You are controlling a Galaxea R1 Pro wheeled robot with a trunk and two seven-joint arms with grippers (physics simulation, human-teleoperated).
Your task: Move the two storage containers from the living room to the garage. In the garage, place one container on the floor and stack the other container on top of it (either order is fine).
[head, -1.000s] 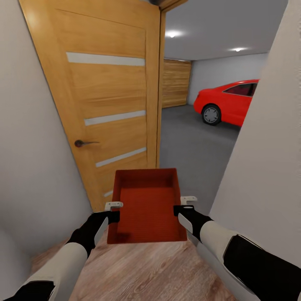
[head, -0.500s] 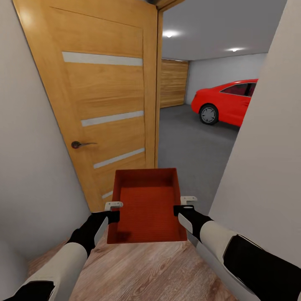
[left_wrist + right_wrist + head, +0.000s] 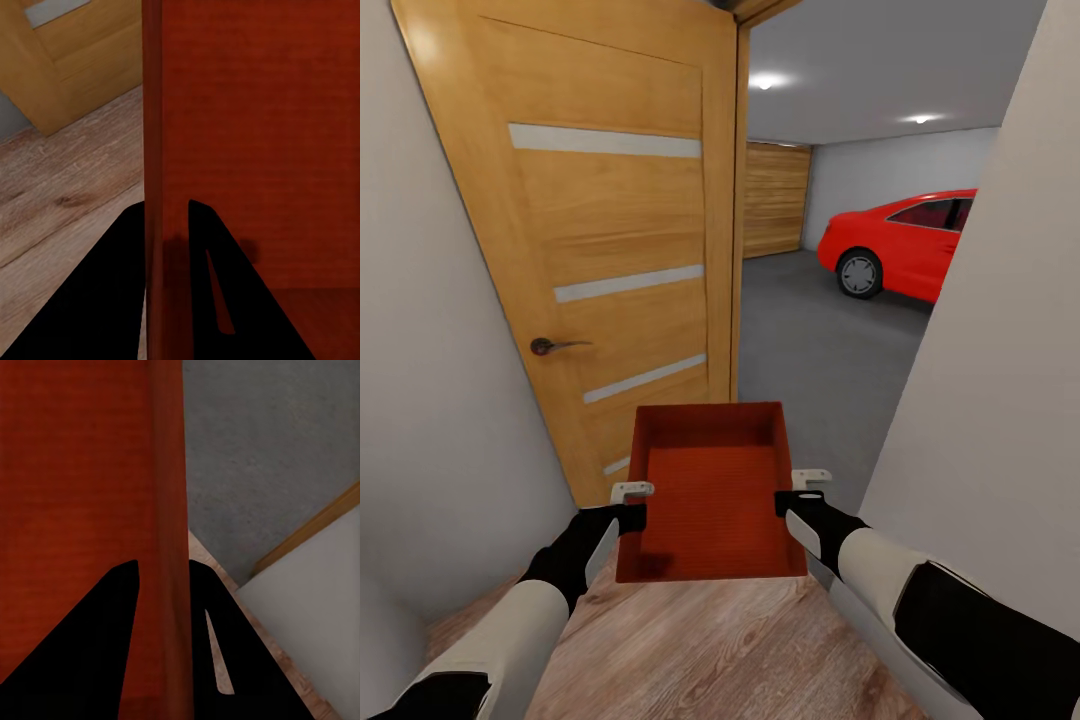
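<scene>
I carry one orange-red storage container in front of me, open top up, above light wood plank flooring. My left gripper is shut on its left wall, one finger on each side of the rim. My right gripper clamps the right wall the same way. Through the doorway ahead lies the garage with its dark grey concrete floor. The container is empty inside.
The light wooden door with frosted glass strips stands open on my left, close to the container's far corner. A white wall edges the doorway on the right. A red car is parked deep in the garage beside a wooden garage door.
Between one second and half a second ago the view shifted slightly, the door and car sliding left. Since then nothing has moved. Both grippers keep their hold.
</scene>
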